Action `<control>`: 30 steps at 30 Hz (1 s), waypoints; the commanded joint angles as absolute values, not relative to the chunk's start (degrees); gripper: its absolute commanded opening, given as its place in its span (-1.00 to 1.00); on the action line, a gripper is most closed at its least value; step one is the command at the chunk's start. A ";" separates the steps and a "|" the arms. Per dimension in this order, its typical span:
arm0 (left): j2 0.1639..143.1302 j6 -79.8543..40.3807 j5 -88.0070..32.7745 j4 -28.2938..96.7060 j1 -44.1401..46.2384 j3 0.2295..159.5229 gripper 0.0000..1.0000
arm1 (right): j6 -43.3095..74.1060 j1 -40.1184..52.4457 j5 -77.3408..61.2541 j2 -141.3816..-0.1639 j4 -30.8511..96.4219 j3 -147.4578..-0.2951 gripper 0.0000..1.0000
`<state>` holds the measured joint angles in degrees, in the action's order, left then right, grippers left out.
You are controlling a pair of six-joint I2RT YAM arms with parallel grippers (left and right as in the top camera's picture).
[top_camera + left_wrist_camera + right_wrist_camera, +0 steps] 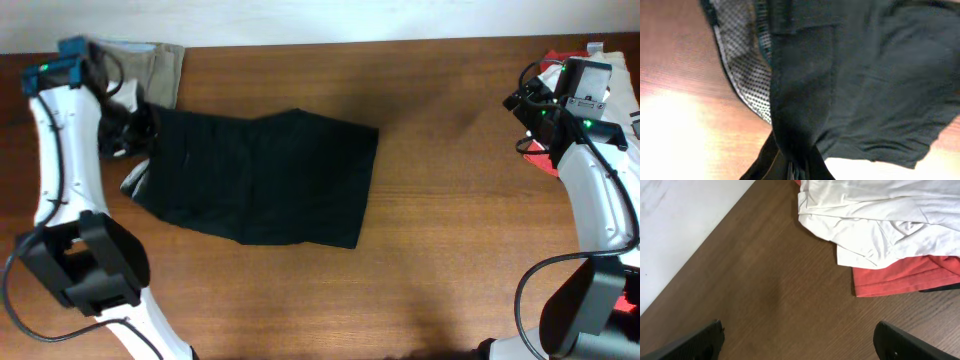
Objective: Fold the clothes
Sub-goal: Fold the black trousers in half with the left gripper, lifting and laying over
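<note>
Barely visible under bunched black shorts, left gripper clamped on them — right gripper spread wide.

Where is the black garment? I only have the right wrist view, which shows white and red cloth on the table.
Observer: The black shorts lie spread out mid-table in the overhead view, toward the left arm's side.
Operator: Is anything holding them?
Observer: Yes. The left gripper is shut on a bunched fold at their edge; pale mesh lining shows beside it.
Operator: Anything else over there?
Observer: A beige garment lies at the table's far edge, next to the shorts.
</note>
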<state>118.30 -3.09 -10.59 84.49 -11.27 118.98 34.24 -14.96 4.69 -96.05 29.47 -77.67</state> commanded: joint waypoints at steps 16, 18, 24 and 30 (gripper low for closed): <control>115.90 -6.46 -6.85 82.70 23.00 120.92 -1.00 | 34.37 -15.03 5.19 -95.88 29.34 -77.78 0.97; 116.33 -6.44 -9.28 80.79 25.15 119.33 -0.99 | 34.37 -15.03 5.21 -95.88 29.32 -77.78 0.97; 116.57 -6.44 -10.31 70.63 29.21 110.54 -0.99 | 34.37 -15.03 5.19 -95.88 29.32 -77.78 0.97; 116.68 -6.44 -11.57 58.67 30.28 100.09 -0.99 | 34.37 -15.03 5.19 -95.88 29.32 -77.78 0.97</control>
<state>117.86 -5.91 -9.21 61.98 30.13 103.83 34.28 -14.96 4.71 -96.05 29.47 -77.67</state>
